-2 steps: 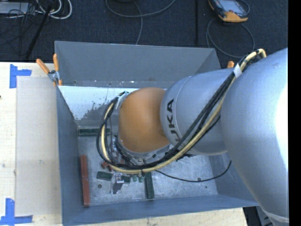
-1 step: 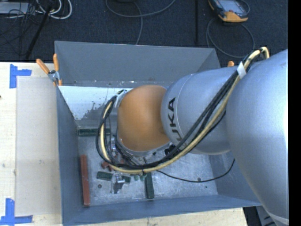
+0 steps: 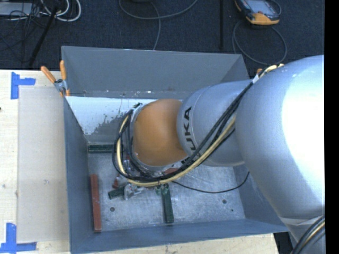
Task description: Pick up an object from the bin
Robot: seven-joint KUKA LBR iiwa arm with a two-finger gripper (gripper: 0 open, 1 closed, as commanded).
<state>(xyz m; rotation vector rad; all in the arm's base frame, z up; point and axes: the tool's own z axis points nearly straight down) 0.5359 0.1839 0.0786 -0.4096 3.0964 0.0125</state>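
Honestly, I can't tell if the jaws are open or clenched, the orange wrist cover [image 3: 153, 134] hides them. Nearest thing is a small dark-green piece [image 3: 114, 194] on the bin [image 3: 153, 70] floor, left of centre. I'd centre over it before squeezing.

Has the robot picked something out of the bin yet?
Not yet. Done: the arm is down inside the bin. In hand: its end effector sits low by small dark bits. Left: grabbing and lifting; the brown stick and green bar lie on the floor.
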